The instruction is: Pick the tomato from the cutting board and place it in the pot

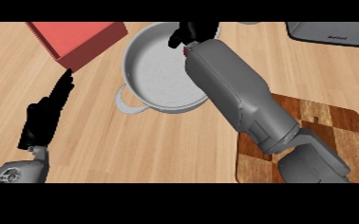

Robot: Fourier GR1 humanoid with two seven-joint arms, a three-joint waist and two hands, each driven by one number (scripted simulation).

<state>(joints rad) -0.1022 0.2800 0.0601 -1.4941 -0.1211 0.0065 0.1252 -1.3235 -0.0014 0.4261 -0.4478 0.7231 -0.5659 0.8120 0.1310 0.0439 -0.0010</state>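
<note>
Right hand (191, 32) hangs curled round the tomato (186, 52), only a red sliver showing, over the far rim of the pot (129, 64) near the bench's (175, 142) far edge, where a release could clip that rim and bounce outside.

- Light is bright and even across the wooden counter (175, 142).
- The red box (77, 35) has a paler top face and a darker side face, so the light comes from above.
- The pot (151, 76) shades gently from a pale floor to a greyer wall.
- The right forearm (231, 85) is lighter on top and darker along its flank.
- The left hand (45, 114) reads as a nearly flat black shape.
</note>
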